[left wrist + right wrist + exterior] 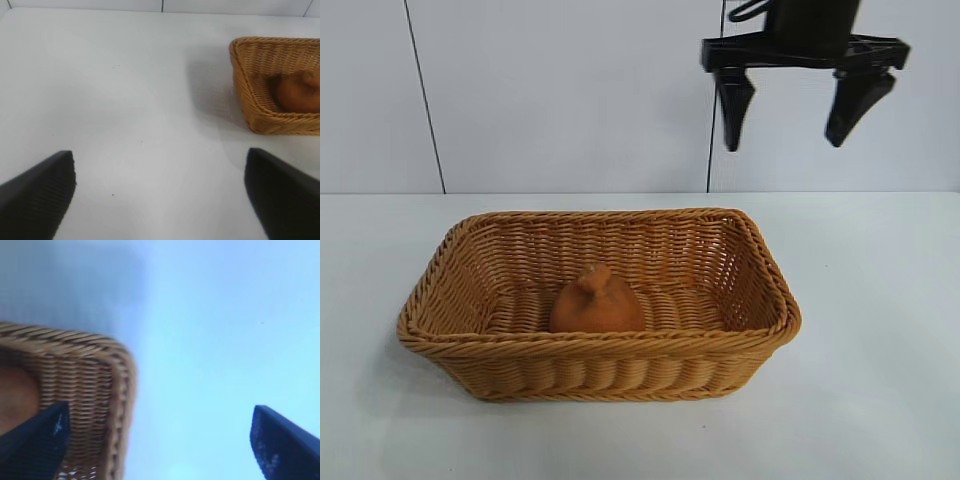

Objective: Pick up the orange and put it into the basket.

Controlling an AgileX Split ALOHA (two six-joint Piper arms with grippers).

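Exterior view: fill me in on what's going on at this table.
The orange sits inside the wicker basket on the white table, touching neither arm. The right gripper hangs in the air above and beyond the basket's right end, pointing down, jaws open and empty. The left gripper is off to the side over bare table, jaws open, holding nothing. Judging by how things lie, the placing looks done.

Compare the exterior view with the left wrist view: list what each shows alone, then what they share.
Exterior only: the right pincer, open and empty, high above the basket's right rear corner, and the whole basket. Left wrist only: the left pincer, open and empty, over bare table well away from the basket, of which only one end shows. Both: the orange lying inside the basket, and the white table.
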